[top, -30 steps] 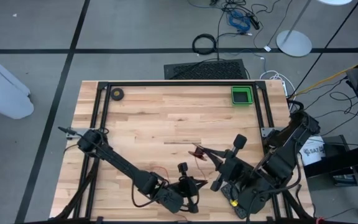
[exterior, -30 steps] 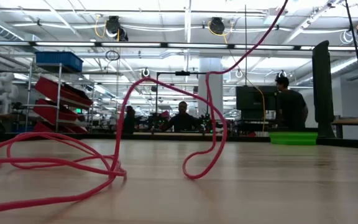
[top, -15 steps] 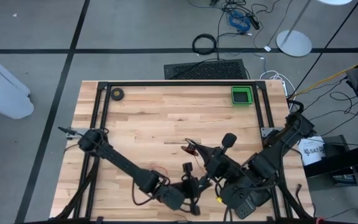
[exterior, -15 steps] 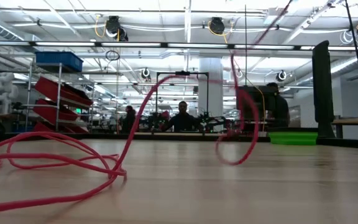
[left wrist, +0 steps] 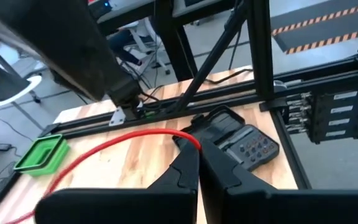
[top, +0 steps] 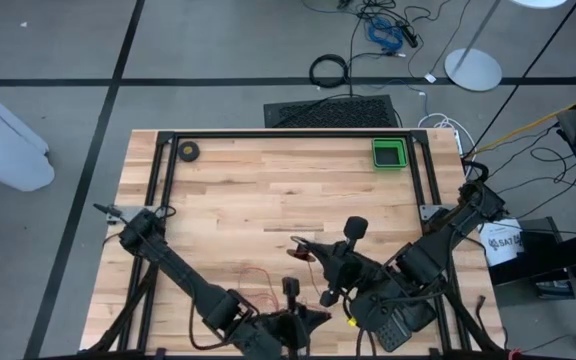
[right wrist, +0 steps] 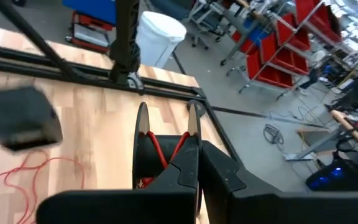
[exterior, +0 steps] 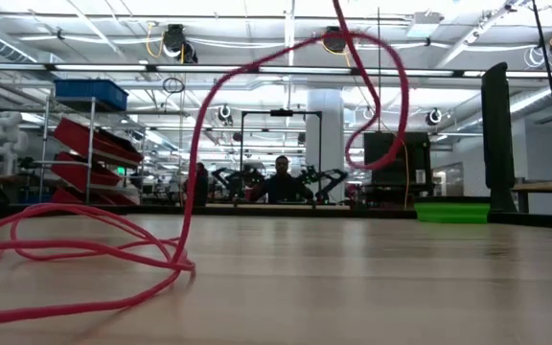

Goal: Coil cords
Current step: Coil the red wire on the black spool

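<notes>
Red wire, thin and smooth: the cords [exterior: 192,182] are lying partly as loose flat loops on the near part of the wooden table [top: 268,185] and partly rising in a tall arch above it, seen in the low view. The slack part is lying on the near part of the table, to the left of both grippers' fingers in the high view; one strand is climbing steeply from the loops, bending over at the top and curling back down in a hook.

Left gripper [left wrist: 197,146]: dark, matte fingers are pressing together on one end of the red wire, which is sticking out sideways from the tips and trailing away over the boards toward the green tray [left wrist: 40,153]. In the high view this gripper [top: 293,300] is sitting at the near edge of the table.

Right gripper [right wrist: 194,149]: jaws are closing on a dark spool with two pale rims; red strands are crossing in a V between those rims just ahead of the fingertips. In the high view it [top: 313,258] is sitting just beside the left gripper, slightly farther in.

Table: pale planks with visible grain, framed by black metal rails.

Green tray [top: 389,153]: rectangular plastic, standing at the far right corner, well apart from the wire.

Tape roll [top: 188,151]: small dark ring, lying at the far left corner.
</notes>
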Controlling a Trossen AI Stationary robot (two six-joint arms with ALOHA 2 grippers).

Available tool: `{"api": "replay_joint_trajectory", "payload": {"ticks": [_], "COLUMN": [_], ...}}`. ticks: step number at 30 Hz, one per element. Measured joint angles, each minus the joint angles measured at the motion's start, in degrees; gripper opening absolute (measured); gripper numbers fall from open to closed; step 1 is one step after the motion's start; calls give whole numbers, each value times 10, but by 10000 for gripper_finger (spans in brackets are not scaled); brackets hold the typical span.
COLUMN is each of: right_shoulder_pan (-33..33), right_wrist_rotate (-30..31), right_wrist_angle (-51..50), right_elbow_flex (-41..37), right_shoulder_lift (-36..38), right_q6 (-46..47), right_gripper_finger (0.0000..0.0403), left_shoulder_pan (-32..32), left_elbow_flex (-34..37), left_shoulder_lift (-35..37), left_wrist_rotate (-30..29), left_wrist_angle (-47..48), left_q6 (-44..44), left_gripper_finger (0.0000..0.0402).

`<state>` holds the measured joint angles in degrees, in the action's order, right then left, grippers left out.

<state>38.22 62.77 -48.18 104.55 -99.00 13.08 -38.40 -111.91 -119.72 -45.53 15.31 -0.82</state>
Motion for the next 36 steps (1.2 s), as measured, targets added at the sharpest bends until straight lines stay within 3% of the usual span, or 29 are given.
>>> {"api": "replay_joint_trajectory", "payload": {"ticks": [9,18,25,36], "right_shoulder_pan": [-15,-15,-15,-15], "right_wrist_rotate": [-99,-184,-199,-198], "right_wrist_angle": [1,5,5,8], "right_elbow_flex": [0,0,0,0], "right_shoulder_lift": [0,0,0,1], "right_q6": [-5,-18,-18,-28], "right_gripper_finger": [0,0,0,0], "left_shoulder_pan": [-19,-53,-75,-81], "left_elbow_flex": [-11,-11,-12,-12], "left_shoulder_lift": [13,49,62,62], "left_wrist_rotate": [-34,-105,-151,-123], "left_wrist_angle": [37,64,83,95], "left_q6": [-11,-12,-12,5], "left_gripper_finger": [4,4,4,9]}}
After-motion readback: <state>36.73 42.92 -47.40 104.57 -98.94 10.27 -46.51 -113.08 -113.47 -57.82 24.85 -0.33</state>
